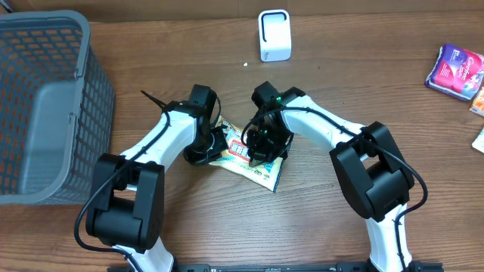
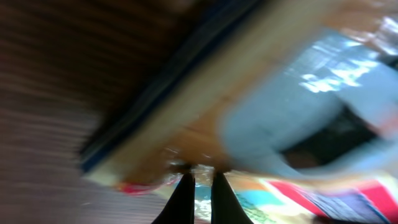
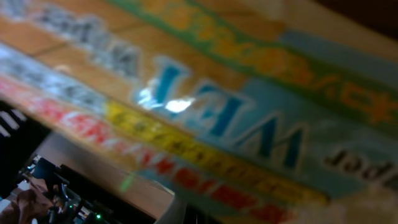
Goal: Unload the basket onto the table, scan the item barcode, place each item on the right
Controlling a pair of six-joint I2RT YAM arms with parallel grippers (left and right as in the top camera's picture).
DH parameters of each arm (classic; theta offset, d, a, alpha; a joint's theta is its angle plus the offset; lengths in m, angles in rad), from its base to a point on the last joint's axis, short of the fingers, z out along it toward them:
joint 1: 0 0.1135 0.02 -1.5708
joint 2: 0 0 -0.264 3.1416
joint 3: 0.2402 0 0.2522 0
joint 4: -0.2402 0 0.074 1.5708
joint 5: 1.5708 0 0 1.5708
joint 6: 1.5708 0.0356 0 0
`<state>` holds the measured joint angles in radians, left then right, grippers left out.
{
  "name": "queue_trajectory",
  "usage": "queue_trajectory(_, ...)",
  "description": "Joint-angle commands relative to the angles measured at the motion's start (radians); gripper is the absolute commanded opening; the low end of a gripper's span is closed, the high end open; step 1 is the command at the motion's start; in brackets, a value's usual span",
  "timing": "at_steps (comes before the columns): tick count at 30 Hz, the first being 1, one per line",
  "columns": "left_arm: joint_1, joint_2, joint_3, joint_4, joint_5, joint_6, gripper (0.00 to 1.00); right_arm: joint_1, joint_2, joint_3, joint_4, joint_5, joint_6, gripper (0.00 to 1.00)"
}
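White arms (image 1: pixel 162 130) both bent inward at frame centre; left claw (image 2: pixel 201 174) pinches packet (image 1: pixel 259 173) edge, right claw (image 1: pixel 262 148) pressed together against packet.

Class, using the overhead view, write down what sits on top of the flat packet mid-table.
The left claw and right claw sit over the packet, covering its upper part. Only its lower corner and some print show; no barcode is visible.

Grey mesh basket (image 1: pixel 45 98) stands at the left edge of the wooden bench (image 1: pixel 189 45). Purple packet (image 1: pixel 456 69) lies at the far right edge, orange packet (image 1: pixel 479 100) just beside it.
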<state>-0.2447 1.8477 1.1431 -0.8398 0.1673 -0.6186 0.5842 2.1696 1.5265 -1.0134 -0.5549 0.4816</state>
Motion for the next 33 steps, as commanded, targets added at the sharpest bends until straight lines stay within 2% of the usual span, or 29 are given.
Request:
queue_trajectory(1, 0.032, -0.017, -0.014, -0.026, -0.119, -0.036, 0.04, -0.031, -0.015, -0.045, -0.023, 0.179, 0.051, 0.04)
queue_trajectory(5, 0.046, -0.018, 0.003, -0.058, -0.119, -0.034, 0.04, -0.119, -0.015, 0.005, -0.086, 0.271, -0.019, 0.04)
queue_trajectory(8, 0.045, -0.023, 0.077, -0.119, -0.113, -0.032, 0.04, -0.187, -0.015, 0.104, -0.143, 0.341, -0.130, 0.04)
queue_trajectory(11, 0.038, -0.035, 0.166, -0.154, -0.044, 0.011, 0.04, -0.204, -0.015, 0.205, -0.189, 0.341, -0.219, 0.04)
queue_trajectory(13, 0.030, -0.038, 0.206, -0.149, 0.023, 0.063, 0.04, -0.204, -0.015, 0.251, -0.201, 0.332, -0.221, 0.04)
queue_trajectory(18, 0.014, -0.037, 0.228, -0.090, 0.102, 0.065, 0.05, -0.204, -0.015, 0.268, -0.111, 0.285, -0.148, 0.04)
queue_trajectory(21, 0.000, -0.037, 0.222, -0.061, 0.103, 0.065, 0.10, -0.204, -0.015, 0.263, -0.036, 0.285, -0.080, 0.04)
queue_trajectory(28, -0.011, -0.037, 0.221, -0.060, 0.069, 0.053, 0.13, -0.162, -0.015, 0.124, 0.105, 0.264, 0.029, 0.04)
queue_trajectory(33, -0.012, -0.037, 0.221, -0.061, 0.070, 0.053, 0.30, -0.084, -0.014, 0.029, 0.236, 0.214, 0.057, 0.04)
